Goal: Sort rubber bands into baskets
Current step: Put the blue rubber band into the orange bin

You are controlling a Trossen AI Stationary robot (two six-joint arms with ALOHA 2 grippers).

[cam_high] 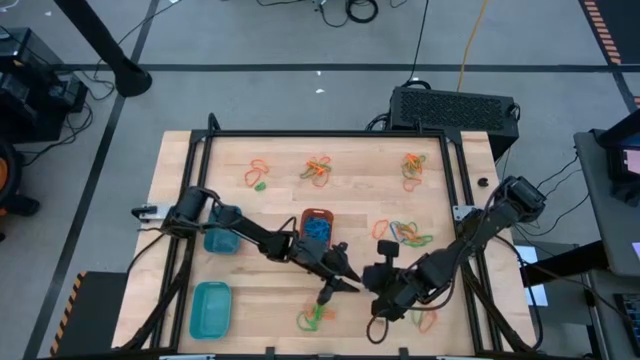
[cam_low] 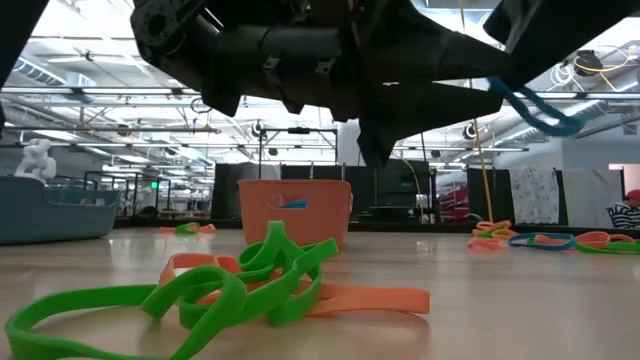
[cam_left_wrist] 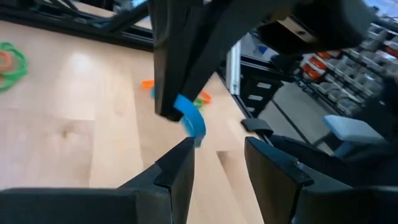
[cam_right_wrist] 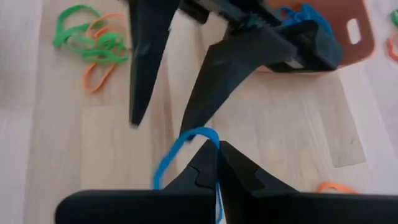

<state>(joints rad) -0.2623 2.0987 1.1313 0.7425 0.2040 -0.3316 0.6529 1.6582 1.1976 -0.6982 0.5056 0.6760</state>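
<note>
High view, looking straight down: a wooden table (cam_high: 280, 165) with two dark robot arms reaching toward its front middle. The left gripper (cam_high: 340, 285) and the right gripper (cam_high: 385, 268) sit close together, just in front of an orange basket (cam_high: 317, 222) that already holds blue rubber bands. A small blue-teal basket (cam_high: 221, 240) sits left of the orange one, under the left arm. A larger teal rectangular basket (cam_high: 210, 309) lies at the front left corner.

Right wrist view: the right gripper (cam_right_wrist: 217, 163) has its fingers pressed together, pinching a blue rubber band (cam_right_wrist: 186, 143) that loops out from the tips. The left gripper's two dark fingers (cam_right_wrist: 146, 56) stand spread apart beside that loop, with nothing seen between them. Left wrist view: the left gripper (cam_left_wrist: 217, 163) is parted, and the blue band (cam_left_wrist: 191, 119) hangs from the other gripper's tip beyond it.

Loose rubber bands lie in clusters: three small piles of mixed orange, green and yellow bands (cam_high: 318, 170) along the far side of the table, a mixed pile (cam_high: 405, 233) on the right beside the right arm, and a green and orange pile (cam_high: 316, 318) at the front edge. Low view: that green and orange pile (cam_low: 230, 285) fills the foreground, with the orange basket (cam_low: 295, 212) behind it.
</note>
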